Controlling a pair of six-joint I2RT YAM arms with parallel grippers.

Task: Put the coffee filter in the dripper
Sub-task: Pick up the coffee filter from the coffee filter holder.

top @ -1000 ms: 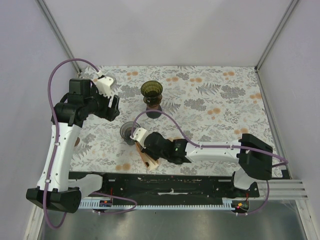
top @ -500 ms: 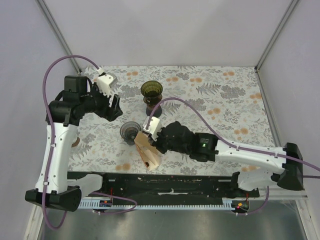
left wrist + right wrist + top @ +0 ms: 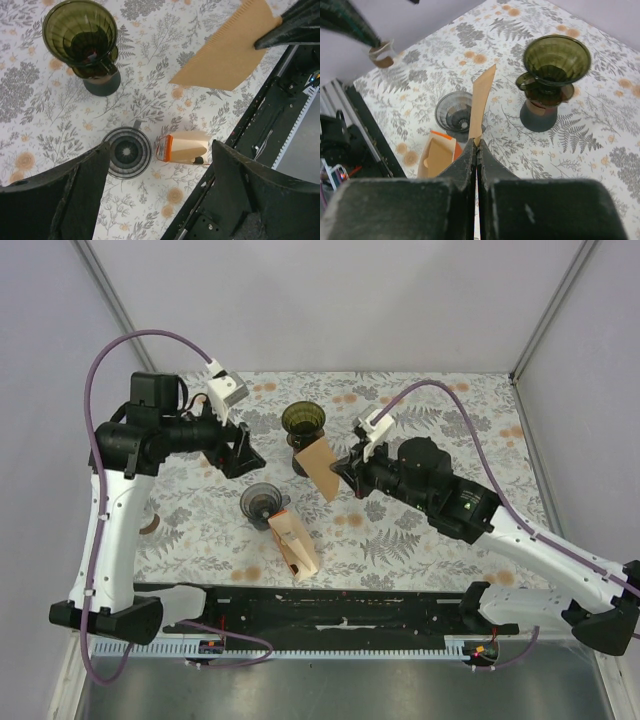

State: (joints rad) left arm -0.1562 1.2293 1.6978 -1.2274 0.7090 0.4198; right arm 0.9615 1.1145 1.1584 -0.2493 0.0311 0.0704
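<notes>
A brown paper coffee filter hangs in the air, pinched at one corner by my right gripper, which is shut on it. In the right wrist view the filter stands edge-on above the shut fingertips. An olive-green glass dripper on a dark stand is just left of and behind the filter. A smoky grey ribbed dripper sits nearer, with the orange-edged filter pack beside it. My left gripper hovers open and empty, high over the grey dripper and the pack.
A small clear cup with brown contents stands by the table's left edge. The black rail runs along the near edge. Grey walls close in the table on the left, back and right.
My right gripper has lifted the filter from beside the pack and carried it back and to the right, close to the green dripper. My left gripper has shifted slightly right and opened a little wider.
</notes>
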